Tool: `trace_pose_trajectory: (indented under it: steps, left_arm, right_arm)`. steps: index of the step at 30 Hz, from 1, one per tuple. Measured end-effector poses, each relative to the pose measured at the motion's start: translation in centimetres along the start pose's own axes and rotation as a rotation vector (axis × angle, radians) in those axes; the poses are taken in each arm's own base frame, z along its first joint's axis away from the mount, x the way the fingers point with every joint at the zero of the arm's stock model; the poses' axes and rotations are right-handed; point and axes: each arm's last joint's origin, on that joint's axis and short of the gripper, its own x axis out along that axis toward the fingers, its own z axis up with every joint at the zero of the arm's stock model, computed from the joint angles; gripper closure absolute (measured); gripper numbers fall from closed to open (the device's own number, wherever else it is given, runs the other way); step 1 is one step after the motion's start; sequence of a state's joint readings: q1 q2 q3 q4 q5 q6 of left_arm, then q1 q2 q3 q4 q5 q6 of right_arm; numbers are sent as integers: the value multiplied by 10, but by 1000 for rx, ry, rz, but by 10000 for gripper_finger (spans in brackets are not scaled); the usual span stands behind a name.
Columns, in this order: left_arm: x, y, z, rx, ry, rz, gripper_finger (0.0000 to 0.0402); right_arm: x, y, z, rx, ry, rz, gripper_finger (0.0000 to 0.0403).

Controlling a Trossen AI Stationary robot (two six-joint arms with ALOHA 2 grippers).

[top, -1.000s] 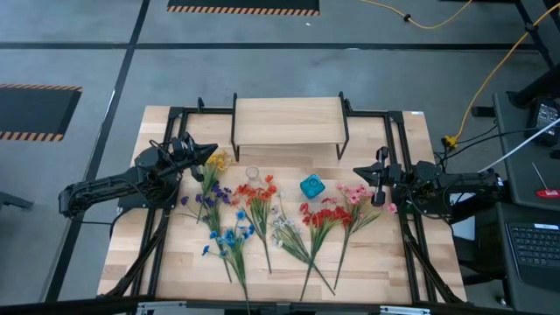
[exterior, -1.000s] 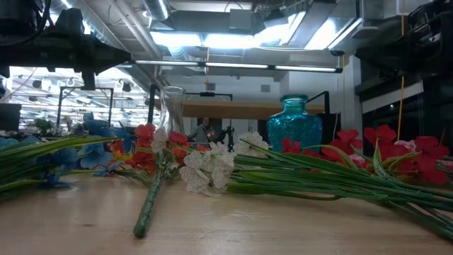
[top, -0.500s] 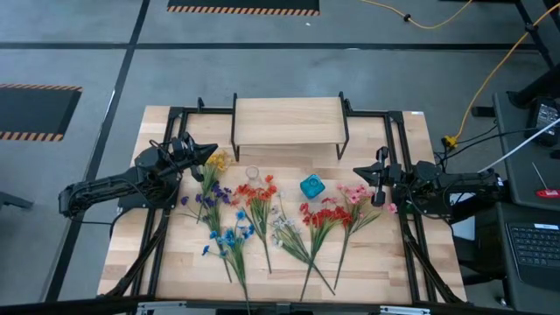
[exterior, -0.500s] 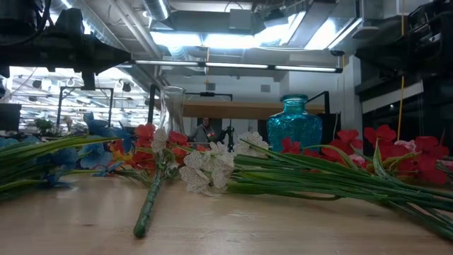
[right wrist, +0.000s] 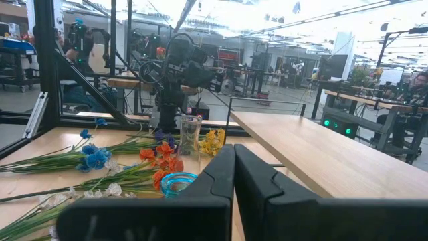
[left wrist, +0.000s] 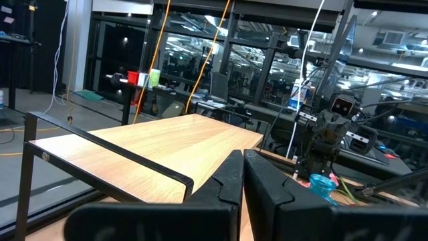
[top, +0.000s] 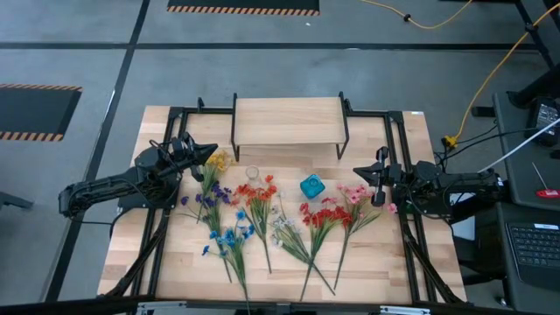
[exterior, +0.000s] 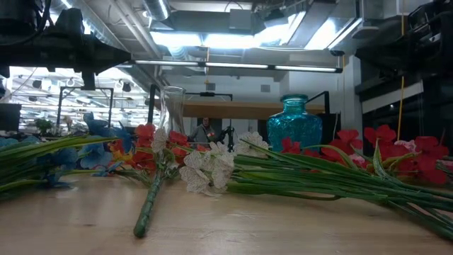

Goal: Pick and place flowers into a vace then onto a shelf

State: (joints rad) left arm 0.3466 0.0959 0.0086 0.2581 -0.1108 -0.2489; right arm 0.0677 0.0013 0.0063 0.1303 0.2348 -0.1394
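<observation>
Left gripper [top: 208,154]: is being held above the left side of the table, just left of the yellow blossoms; in the left wrist view its fingers [left wrist: 231,179] are being pressed together with nothing between them.
Right gripper [top: 357,174]: is being held above the right side of the table, just right of the pink blossoms; its fingers [right wrist: 224,175] are likewise being kept closed on nothing.
Flowers [top: 262,214]: are being left lying flat across the middle of the table [top: 376,262], blossoms toward the far side and stems fanning toward the near edge (yellow and purple at the left, blue nearer the front, orange-red and white in the middle, red and pink at the right).
Clear vase [top: 252,174]: is being kept upright among the blossoms, between the yellow spray and the orange-red one, with nothing seen in it.
Blue vase [top: 311,186]: is being kept upright to the right of the clear vase, just far of the red blossoms; no stems are seen in it.
Shelf [top: 287,121]: is standing at the far middle of the table, its plank top bare, well apart from both vases.
Low view: the white blossoms [exterior: 209,168] are being shown nearest, with the blue vase [exterior: 294,124] standing behind the stems.
</observation>
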Motion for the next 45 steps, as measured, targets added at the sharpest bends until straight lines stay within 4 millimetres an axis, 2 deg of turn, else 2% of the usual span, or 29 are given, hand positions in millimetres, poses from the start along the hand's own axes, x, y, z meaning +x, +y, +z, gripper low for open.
trace_pose_trajectory:
  steps: [30,37,41,45]
  left_arm:
    - [0,1,1,-1,-14,24,395]
    - [0,1,0,-4,-10,25,395]
    - [0,-1,1,-5,-4,-36,395]
    - [0,-6,3,59,14,-182,396]
  right_arm:
    - [0,0,2,6,-22,-3,389]
    - [0,0,2,69,-23,-3,389]
    - [0,0,3,76,-28,-3,389]
    - [0,-1,4,97,-36,-4,389]
